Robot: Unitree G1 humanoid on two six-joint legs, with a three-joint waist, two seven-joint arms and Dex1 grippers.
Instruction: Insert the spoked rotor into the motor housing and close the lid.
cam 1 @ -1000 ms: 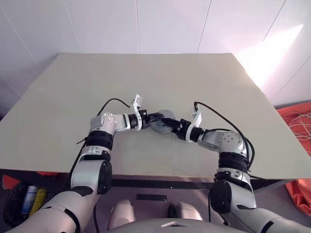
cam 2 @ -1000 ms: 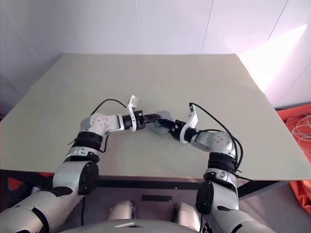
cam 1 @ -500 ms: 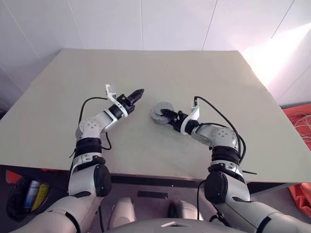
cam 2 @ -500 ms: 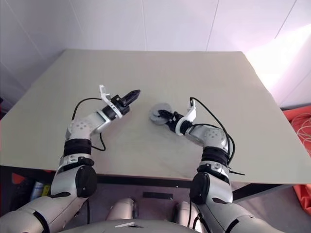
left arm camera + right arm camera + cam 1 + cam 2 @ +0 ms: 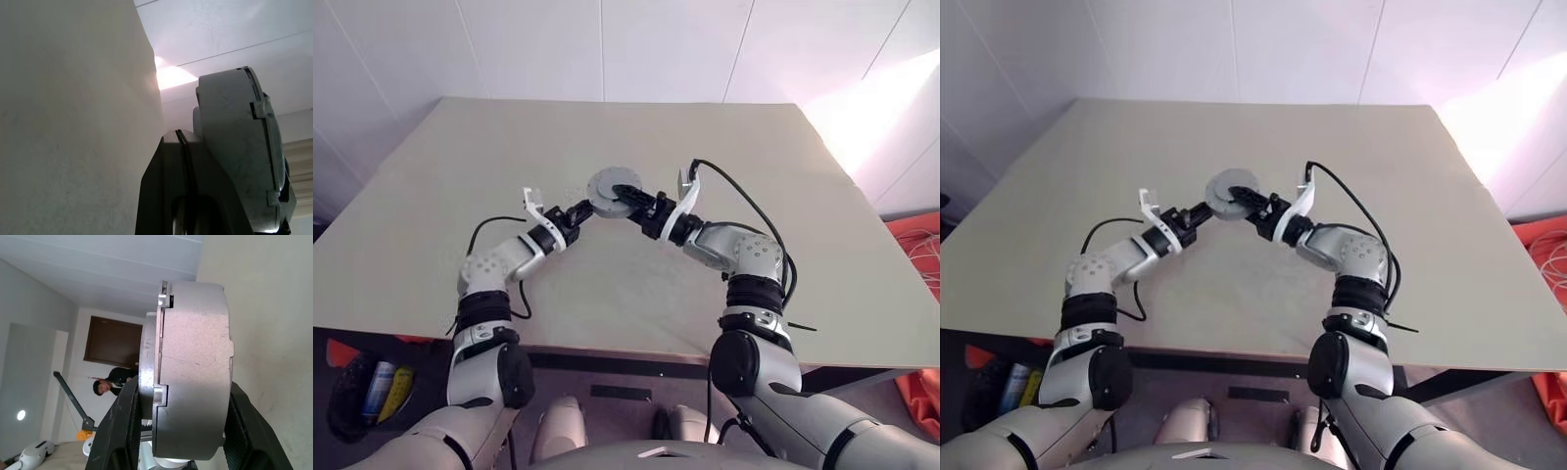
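— Where's the motor housing (image 5: 608,187) right now?

— I've got it lifted off the surface (image 5: 636,284), out in front of me between both arms. My right gripper (image 5: 628,199) is pinching it across its round silver-grey body; in the right wrist view its two black fingers (image 5: 120,431) sit on opposite sides of the metal wall, with a flat cover seated against one face.

— And the left gripper?

— My left gripper (image 5: 581,210) has its fingers pressed together, nothing between them. Its tip sits just beside the housing's edge, coming in from my left. In the left wrist view the housing's grey side fills the space right next to the fingertips, but I cannot tell whether they touch it.

— How is the housing turned?

— Roughly level, its round face up toward my head camera.

— Can you see the rotor or lid?

— The thin disc at the rim may be the lid; I cannot tell from here.

— Anything else?

— A person (image 5: 105,387) stands far off near a dark doorway (image 5: 115,345).
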